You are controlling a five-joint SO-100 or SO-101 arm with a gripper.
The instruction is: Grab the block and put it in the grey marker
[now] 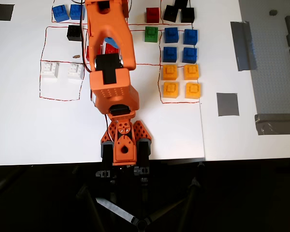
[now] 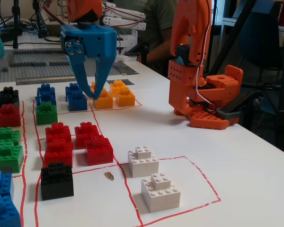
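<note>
The gripper [image 2: 95, 90] hangs fingers-down, shut and empty, seemingly above the red bricks [image 2: 78, 142]. The block [image 1: 151, 34] sits apart beside blue bricks [image 1: 181, 44].

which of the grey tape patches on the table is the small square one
The grey marker in the overhead view, right of the orange-yellow bricks. The other grey pieces are long strips.

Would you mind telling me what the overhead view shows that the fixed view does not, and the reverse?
Only the overhead view shows the whole grey marker, a bare tape square right of the orange bricks.

Only the fixed view shows the blue end effector, empty, fingers shut, hanging above the red bricks; overhead, the arm hides it.

Both show the green block beside the blue bricks, and the two white bricks.
</note>
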